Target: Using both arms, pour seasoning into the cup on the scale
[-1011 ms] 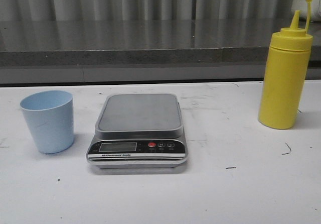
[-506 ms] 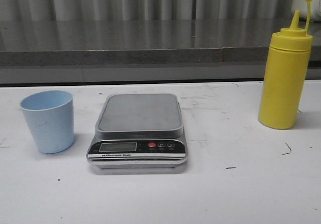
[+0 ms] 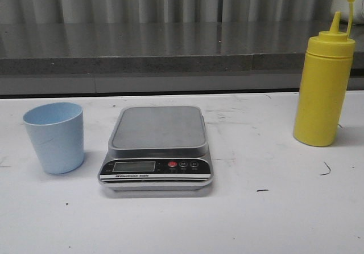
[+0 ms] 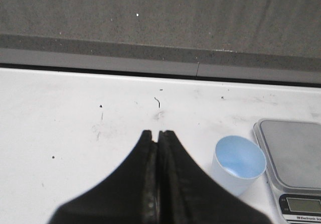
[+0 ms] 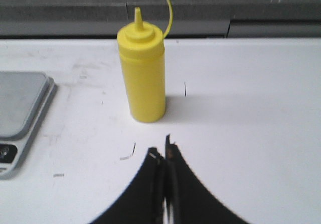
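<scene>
On the white surface the scale sits in the middle with its steel platform bare, the yellow seasoning bottle upright well to its right and the light-blue cup upright just beside its left edge. The left claw is pressed together above the surface near the cup, touching nothing. The right claw is likewise pressed together, short of the bottle.

Empty blue cup left of scale; yellow seasoning upright right.
</scene>
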